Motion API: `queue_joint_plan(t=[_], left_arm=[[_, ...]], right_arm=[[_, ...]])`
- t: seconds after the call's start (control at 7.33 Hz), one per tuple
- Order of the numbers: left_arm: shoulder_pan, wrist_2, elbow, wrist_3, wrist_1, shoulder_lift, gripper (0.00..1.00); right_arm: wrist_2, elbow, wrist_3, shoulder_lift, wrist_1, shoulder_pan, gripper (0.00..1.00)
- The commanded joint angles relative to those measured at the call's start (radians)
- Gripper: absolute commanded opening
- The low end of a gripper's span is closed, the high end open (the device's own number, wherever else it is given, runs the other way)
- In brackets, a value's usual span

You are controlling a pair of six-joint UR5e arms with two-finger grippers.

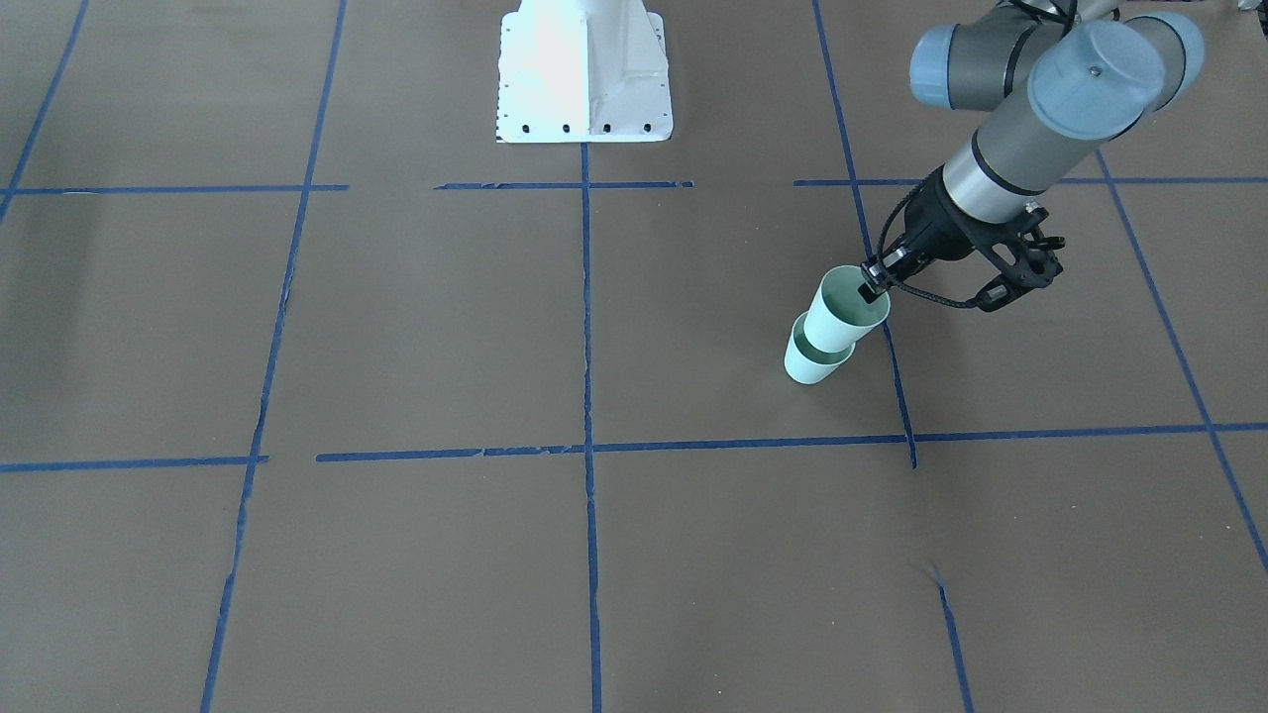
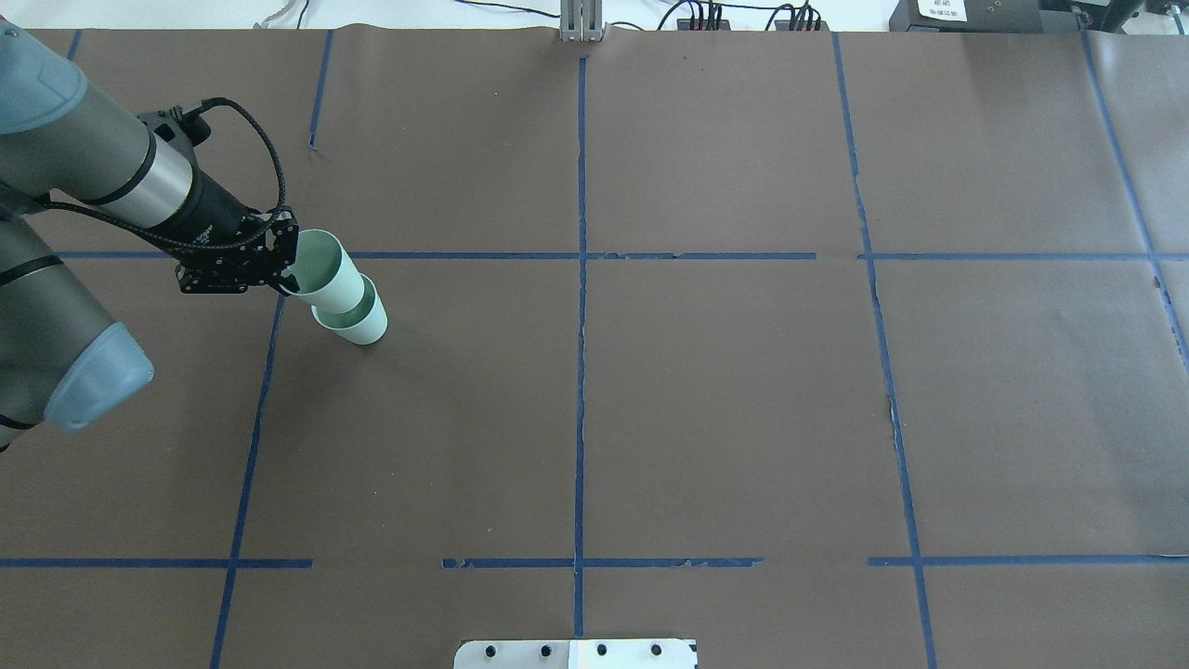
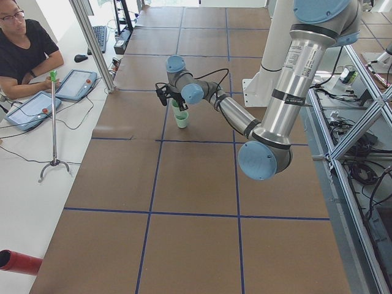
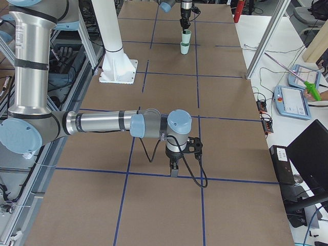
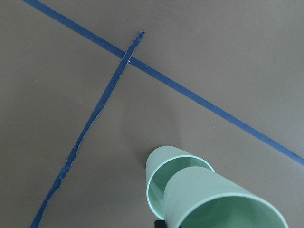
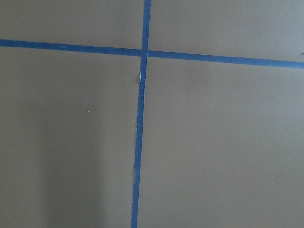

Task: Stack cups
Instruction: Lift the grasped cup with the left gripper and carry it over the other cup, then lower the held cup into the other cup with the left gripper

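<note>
Overhead exterior view first: finds the left gripper [image 2: 290,272] pinching the near rim of the upper cup [image 2: 327,272], one finger inside the mouth and one outside, so clamped on that cup. Finds the cup tilted, its base already dipped into the mouth of the lower cup [image 2: 358,323], which stands on the brown paper table cover [image 2: 725,400] just beside a crossing of blue tape lines [image 2: 446,255]. Confirms the same from the front-facing and left wrist cameras: partly nested, not seated, with a crescent of the lower rim showing on one side. Reads as the insertion step of stacking, most of the way along. Calls next for levelling the held cup, easing it straight down until the walls meet, and only then letting go; risks tipping the light lower cup if pushed at this angle. Cannot tell the state of the right gripper [image 4: 174,170], seen only from the table's end, low over a tape line and well apart from the cups. Picks out white print [image 2: 212,229] on the left gripper's body and a label strip [image 3: 300,58] on the near arm's tube, both too small to read; finds no brand or writing on either cup.
</note>
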Motion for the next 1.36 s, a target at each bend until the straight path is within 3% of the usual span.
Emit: queue_joint_plan(t=[0.0,0.82,0.95,1.09,1.23], left_arm=[[0.006,0.002,0.001,-0.001,0.000,0.003,0.00],[0.007,0.004,0.026,-0.001,0.000,-0.003,0.00],[0.007,0.004,0.026,-0.001,0.000,-0.003,0.04],[0.007,0.004,0.026,-0.001,-0.001,-0.005,0.60],[0.007,0.004,0.027,-0.002,-0.001,-0.009,1.00]], right_arm=[[0.001,0.000,0.000,0.000,-0.001,0.000,1.00],[0.001,0.000,0.000,0.000,-0.001,0.000,1.00],[0.000,0.000,0.000,0.000,-0.001,0.000,1.00],[0.000,0.000,0.000,0.000,-0.001,0.000,1.00],[0.000,0.000,0.000,0.000,-0.001,0.000,1.00]])
